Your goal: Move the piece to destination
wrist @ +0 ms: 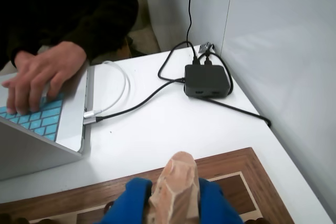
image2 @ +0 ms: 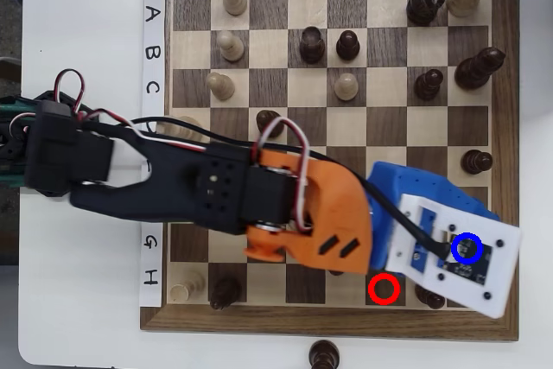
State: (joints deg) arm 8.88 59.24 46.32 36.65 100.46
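While the arm [image2: 207,187] reaches across the board [image2: 328,149] in the overhead view, its camera mount covers the blue ring [image2: 467,248]; the red ring [image2: 384,289] lies just beside it. In the wrist view the blue fingers [wrist: 131,198] are clamped on the piece [wrist: 176,190] above the board's edge, with the white table [wrist: 173,124] beyond.

Your piece [wrist: 176,190] is pale carved wood with a rounded top, standing roughly upright between the blue fingers [wrist: 126,200] at six o'clock in the wrist view. Your destination's blue ring [image2: 467,248] sits at four o'clock overhead, its square probably hidden beneath the arm.
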